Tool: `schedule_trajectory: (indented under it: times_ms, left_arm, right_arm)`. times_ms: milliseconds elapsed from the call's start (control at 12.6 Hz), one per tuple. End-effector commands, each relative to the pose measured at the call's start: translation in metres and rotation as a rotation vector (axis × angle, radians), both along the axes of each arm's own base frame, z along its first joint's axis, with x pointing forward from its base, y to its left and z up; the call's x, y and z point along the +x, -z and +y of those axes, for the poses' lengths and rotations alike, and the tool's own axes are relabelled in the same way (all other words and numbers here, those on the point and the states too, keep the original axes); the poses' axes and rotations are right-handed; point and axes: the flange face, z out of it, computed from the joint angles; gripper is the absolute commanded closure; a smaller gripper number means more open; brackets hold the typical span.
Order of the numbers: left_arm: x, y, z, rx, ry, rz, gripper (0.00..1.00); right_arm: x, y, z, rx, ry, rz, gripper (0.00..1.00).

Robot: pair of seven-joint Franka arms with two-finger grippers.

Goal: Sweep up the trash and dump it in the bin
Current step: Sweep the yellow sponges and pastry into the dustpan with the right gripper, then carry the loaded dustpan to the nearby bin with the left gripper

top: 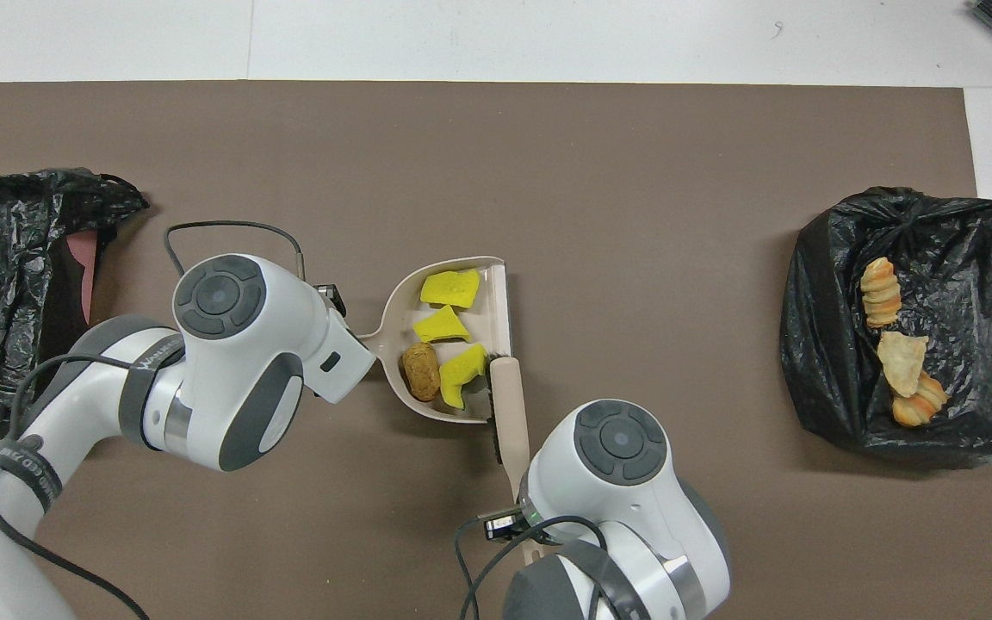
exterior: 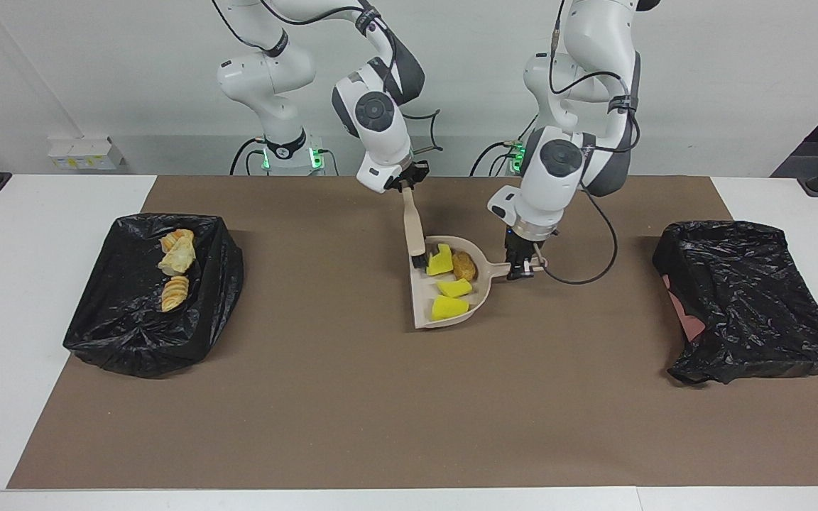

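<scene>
Inside the beige dustpan [exterior: 420, 301]: three yellow sponge wedges [exterior: 449, 307] and a brown roll [exterior: 464, 265], mid-surface on the brown mat [exterior: 352, 397]. Dustpan handle gripped shut by left end effector [exterior: 525, 268], pointing toward the left arm's end. Right end effector [exterior: 409, 182] clamped on brush [exterior: 414, 228], long axis running away from the robots, bristles at the pan's mouth. Three tan crusty chunks [exterior: 176, 257] in crinkled black-lined bin [exterior: 132, 333] toward the right arm's end; second black-bagged bin [exterior: 750, 298] toward the left arm's.

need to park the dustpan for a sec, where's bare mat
Bare: brown mat between beige plastic dustpan and trash-filled black bag bin, and toward the covered black bag bin. Crowded: around the dustpan, with left gripper and right gripper.
</scene>
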Motion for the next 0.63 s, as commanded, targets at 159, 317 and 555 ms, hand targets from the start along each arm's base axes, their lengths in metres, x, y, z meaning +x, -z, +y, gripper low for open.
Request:
schedule_trajectory:
  times_ms: [159,317,555]
  left_arm:
    - [0.028,-0.01,0.015,-0.088,0.005,-0.006,1.0]
    - [0.042,-0.016,0.026,-0.09,0.003,0.007,1.0]
    - [0.081,-0.036,0.073,-0.082,0.012,0.059,1.0]
  right_arm:
    - [0.013,-0.05,-0.002,-0.116,-0.061,-0.014,1.0]
    - [0.017,-0.073,0.002,-0.153,0.047,-0.011,1.0]
    - [-0.004,-0.07,0.004,-0.19,0.208,0.056,1.0]
